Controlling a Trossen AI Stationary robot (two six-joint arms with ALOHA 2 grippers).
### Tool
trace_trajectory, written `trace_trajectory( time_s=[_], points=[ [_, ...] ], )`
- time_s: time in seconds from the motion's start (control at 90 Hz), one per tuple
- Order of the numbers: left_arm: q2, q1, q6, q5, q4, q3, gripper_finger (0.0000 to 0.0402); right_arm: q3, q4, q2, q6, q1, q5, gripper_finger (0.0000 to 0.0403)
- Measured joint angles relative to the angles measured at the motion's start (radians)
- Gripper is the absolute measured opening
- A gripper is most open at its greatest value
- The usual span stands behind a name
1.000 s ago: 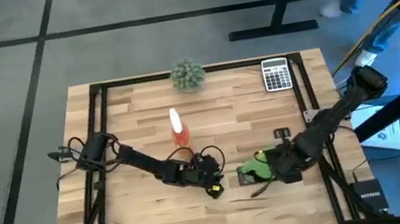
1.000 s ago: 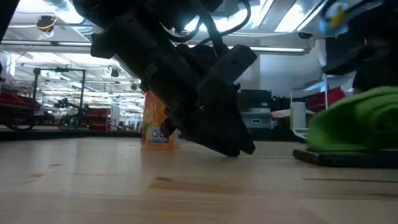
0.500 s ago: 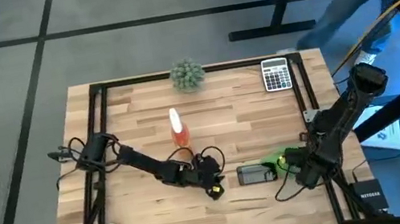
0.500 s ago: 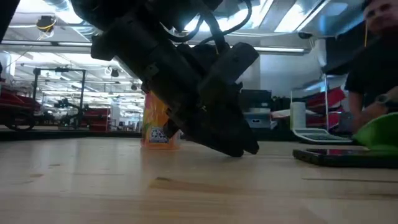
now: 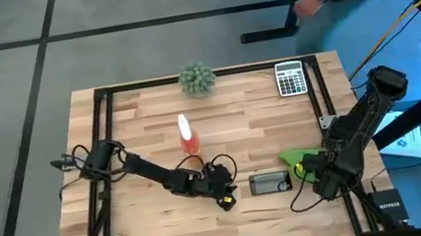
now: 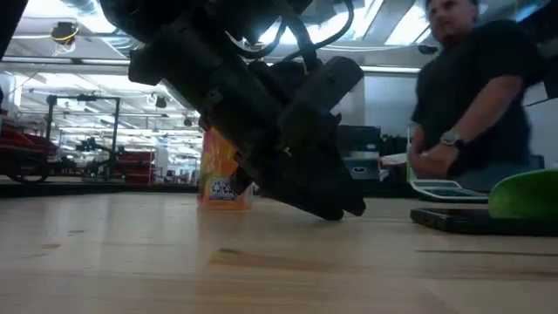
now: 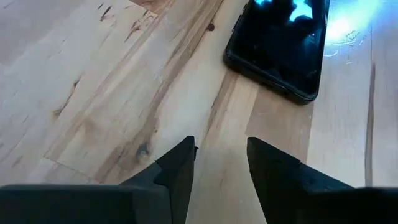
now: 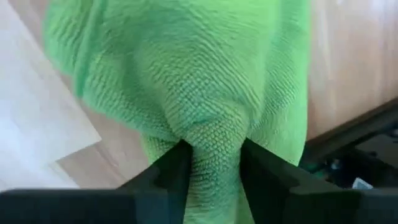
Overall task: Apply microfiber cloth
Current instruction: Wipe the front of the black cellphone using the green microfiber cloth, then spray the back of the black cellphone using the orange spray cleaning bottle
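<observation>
So the right pincer [image 8: 210, 163] has the microfiber cloth [image 5: 294, 157] pinched tight between its fingers, a fold of the green fabric bunched up in the narrow gap (the right wrist view is basically all cloth). From above, the cloth sits near the right edge of the tabletop [image 5: 144, 129], just right of the black phone [image 5: 269, 183] lying flat there. In the low view the cloth [image 6: 526, 194] shows as a green lump behind the phone [image 6: 462, 219].

The left pincer [image 7: 221, 163] is empty, tips down close to the wood, fingers a small gap apart, just left of the phone. Orange spray bottle [image 5: 188, 135] stands upright mid-table, calculator [image 5: 290, 78] at the far right corner. A person [image 6: 475, 96] stands beyond the table.
</observation>
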Motion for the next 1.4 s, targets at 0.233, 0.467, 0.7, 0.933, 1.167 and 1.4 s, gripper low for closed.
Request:
trace_trajectory(
  time_s=[0.233,0.467,0.7,0.933,1.167,1.4],
  points=[
    [0.0,0.0,-0.004,0.011,0.003,0.001,0.0131,0.067,-0.115,-0.056,0.046,0.0,-0.089,0.0207],
    [0.0,0.0,-0.001,0.014,0.012,0.001,0.0131,0.18,0.004,-0.123,0.067,0.0,0.093,0.0272],
    [0.0,-0.002,0.005,0.025,0.031,0.001,0.0131,-0.022,0.613,-0.09,0.054,-0.047,0.315,0.0278],
    [0.0,-0.002,0.007,0.023,0.036,0.001,0.0131,-0.221,0.741,-0.078,0.325,-0.053,0.327,0.0278],
    [0.0,0.008,0.046,0.02,0.057,0.001,0.0131,-0.308,0.83,-0.07,0.421,-0.052,0.308,0.0278],
    [0.032,0.026,0.033,0.027,0.082,0.003,0.0131,-0.322,0.919,-0.044,0.417,-0.059,0.372,0.0278]
  ],
)
